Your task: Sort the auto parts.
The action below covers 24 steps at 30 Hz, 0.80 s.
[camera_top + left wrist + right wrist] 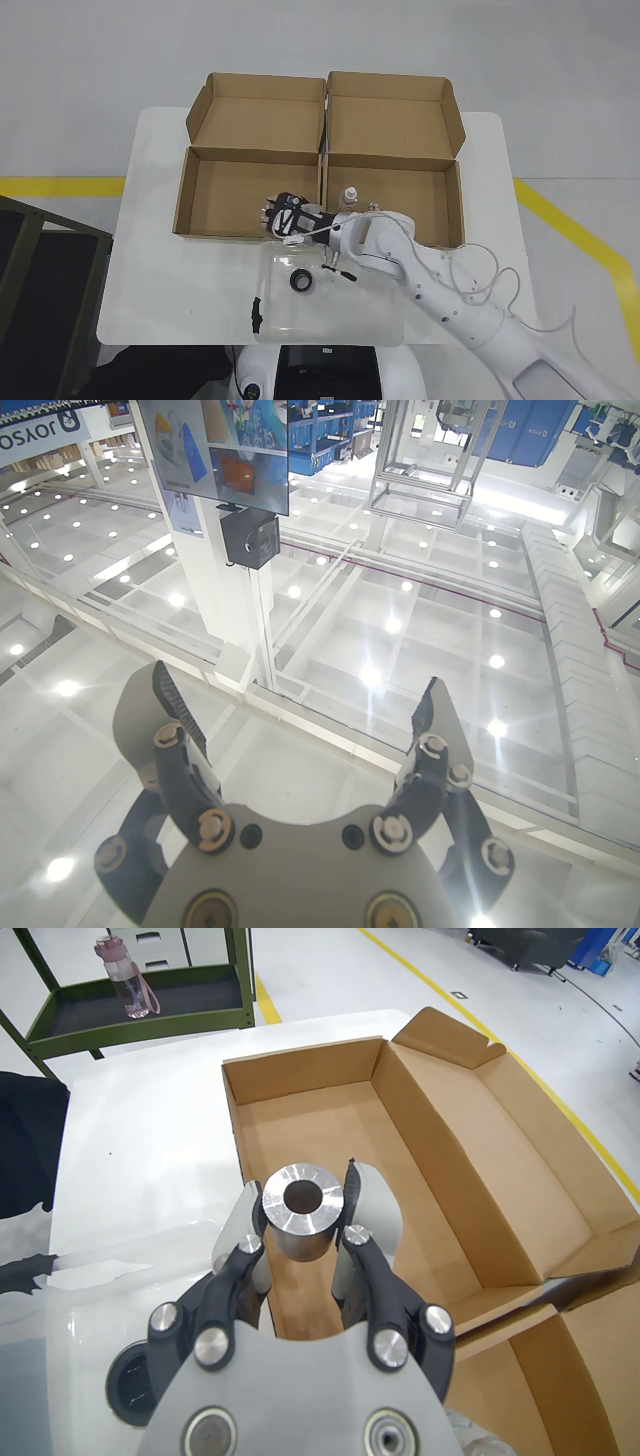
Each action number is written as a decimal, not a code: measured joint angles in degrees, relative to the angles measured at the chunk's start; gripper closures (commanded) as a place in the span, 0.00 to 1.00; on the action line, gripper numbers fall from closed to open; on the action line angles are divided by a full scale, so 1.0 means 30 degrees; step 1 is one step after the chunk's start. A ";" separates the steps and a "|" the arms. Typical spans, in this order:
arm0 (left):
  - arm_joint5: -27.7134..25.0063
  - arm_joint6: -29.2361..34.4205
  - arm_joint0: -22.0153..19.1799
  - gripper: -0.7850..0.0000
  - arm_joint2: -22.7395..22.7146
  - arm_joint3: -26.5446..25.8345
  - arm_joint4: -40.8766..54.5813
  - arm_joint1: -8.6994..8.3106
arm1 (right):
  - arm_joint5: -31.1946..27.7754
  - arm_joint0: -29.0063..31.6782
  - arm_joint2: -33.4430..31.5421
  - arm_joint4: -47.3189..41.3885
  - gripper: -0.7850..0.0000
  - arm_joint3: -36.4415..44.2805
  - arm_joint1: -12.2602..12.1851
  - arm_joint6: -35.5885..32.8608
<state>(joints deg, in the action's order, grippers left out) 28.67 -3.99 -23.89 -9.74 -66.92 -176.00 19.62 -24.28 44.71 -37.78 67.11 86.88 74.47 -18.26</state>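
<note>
The shiny silver metal cylinder (300, 1240), gripped between the right gripper's (304, 1200) black ribbed pads (352, 1185), shows faint radial streaks on its end face. The gripper itself is pale grey with black links. Under and ahead of it, the open cardboard box (425, 1128) is plain tan. The smooth table (140, 1118) beside it is glossy white.

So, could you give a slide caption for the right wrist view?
A metal sleeve held in the right gripper over an open cardboard box.

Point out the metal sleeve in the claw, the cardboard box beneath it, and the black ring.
metal sleeve (300, 1240), right wrist view, curved side wall.
cardboard box (450, 1143), right wrist view, inner side wall.
black ring (296, 284), top view, outer rim.
</note>
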 measured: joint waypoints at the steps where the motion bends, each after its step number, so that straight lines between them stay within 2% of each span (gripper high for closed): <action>1: 0.0000 0.0000 0.0000 0.00 0.0000 0.0000 0.0000 0.0000 | 0.0053 -0.0164 0.0135 -0.0024 1.00 -0.0241 0.0107 -0.0020; 24: 0.0000 0.0000 0.0000 0.00 0.0000 0.0000 0.0000 0.0000 | 0.0872 -0.3505 0.2837 -0.0197 1.00 -0.5781 0.2947 -0.0721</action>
<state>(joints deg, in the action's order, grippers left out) 28.67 -3.99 -23.89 -9.74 -66.92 -176.00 19.62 -21.67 34.20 -29.27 66.52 69.54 83.32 -20.42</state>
